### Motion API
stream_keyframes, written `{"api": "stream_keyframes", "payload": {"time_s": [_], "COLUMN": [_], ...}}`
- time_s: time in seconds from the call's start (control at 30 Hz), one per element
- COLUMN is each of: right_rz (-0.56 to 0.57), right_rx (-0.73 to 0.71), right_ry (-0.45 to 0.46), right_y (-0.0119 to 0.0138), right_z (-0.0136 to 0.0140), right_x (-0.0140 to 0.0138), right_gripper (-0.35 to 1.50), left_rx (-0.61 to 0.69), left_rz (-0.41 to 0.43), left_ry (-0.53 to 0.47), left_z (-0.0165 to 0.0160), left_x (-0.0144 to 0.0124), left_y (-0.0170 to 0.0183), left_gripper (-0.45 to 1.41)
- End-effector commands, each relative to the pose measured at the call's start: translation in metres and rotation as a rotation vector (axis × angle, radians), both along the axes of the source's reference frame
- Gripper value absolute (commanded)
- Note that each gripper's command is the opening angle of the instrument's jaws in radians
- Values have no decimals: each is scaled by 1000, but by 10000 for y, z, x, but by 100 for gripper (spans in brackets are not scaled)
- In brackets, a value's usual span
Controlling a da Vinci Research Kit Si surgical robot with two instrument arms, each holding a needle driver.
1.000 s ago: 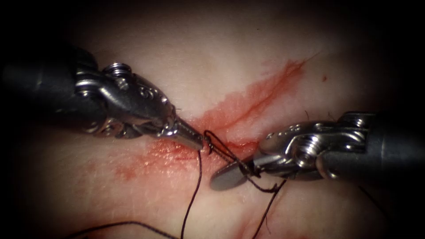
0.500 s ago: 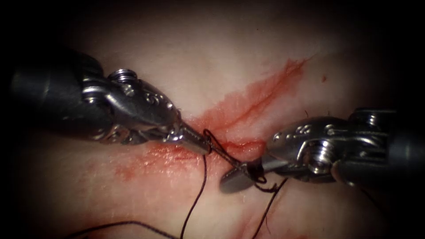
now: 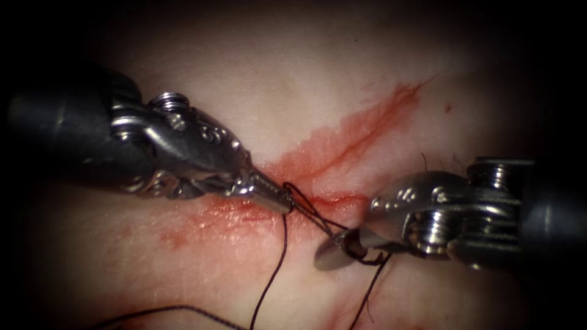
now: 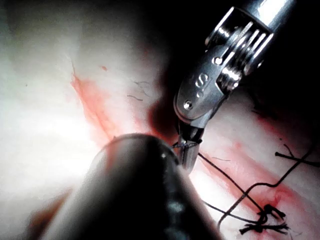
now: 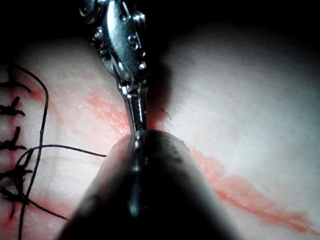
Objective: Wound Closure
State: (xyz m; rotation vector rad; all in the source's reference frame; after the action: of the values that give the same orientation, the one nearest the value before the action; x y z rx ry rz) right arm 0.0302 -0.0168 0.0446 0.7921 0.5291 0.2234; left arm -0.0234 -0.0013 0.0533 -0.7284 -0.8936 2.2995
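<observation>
On the tissue [image 3: 306, 79], the cut [image 3: 345, 140] runs as a red line from upper right down to the centre. My left tool [image 3: 286, 206] comes in from the left, its jaws shut on the dark thread [image 3: 309, 214] just left of the cut. From there the thread crosses to my right tool [image 3: 335, 252] and is wound in a loop round its jaws, which look shut on the thread. The left wrist view has the right tool [image 4: 187, 152] with thread around its tip. The right wrist view has the left tool [image 5: 137, 119] shut.
Loose thread [image 3: 269, 275] hangs from the left tool toward the lower edge, and another strand [image 3: 367, 293] trails below the right tool. Red fluid [image 3: 214, 220] stains the tissue left of the cut. Finished stitches [image 4: 262, 222] [image 5: 12, 145] lie further along the wound.
The right tool has drawn back to the right and slightly down, stretching the thread between the tools. The left tool has shifted a little to the right, still holding the thread.
</observation>
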Motion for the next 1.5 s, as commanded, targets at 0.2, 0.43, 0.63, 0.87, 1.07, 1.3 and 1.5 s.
{"api": "stream_keyframes", "payload": {"time_s": [0.2, 0.43, 0.63, 0.87, 1.07, 1.3, 1.5], "right_rz": [-5, -23, -54, -69, -83, -111, -112], "right_rx": [5, -7, -35, -49, -59, -72, -75], "right_ry": [14, 40, 45, 53, 53, 21, 23], "right_y": [7, 16, 24, 27, 29, 31, 33], "right_z": [-14, -20, -15, -13, -12, -12, -9], "right_x": [9, 8, 7, 7, 9, 6, 5], "right_gripper": [-18, -20, -6, 10, 31, 19, 9], "left_rx": [0, -1, -1, 0, 0, 0, 0], "left_rz": [-5, -5, -5, -4, -4, -4, -3], "left_ry": [3, 3, 3, 2, 2, 2, 2], "left_z": [7, 8, 8, 8, 8, 8, 8], "left_x": [-5, -5, -5, -4, -5, -4, -4], "left_y": [0, 0, 0, 0, 0, 0, 0], "left_gripper": [-45, -45, -45, -45, -45, -45, -45]}}
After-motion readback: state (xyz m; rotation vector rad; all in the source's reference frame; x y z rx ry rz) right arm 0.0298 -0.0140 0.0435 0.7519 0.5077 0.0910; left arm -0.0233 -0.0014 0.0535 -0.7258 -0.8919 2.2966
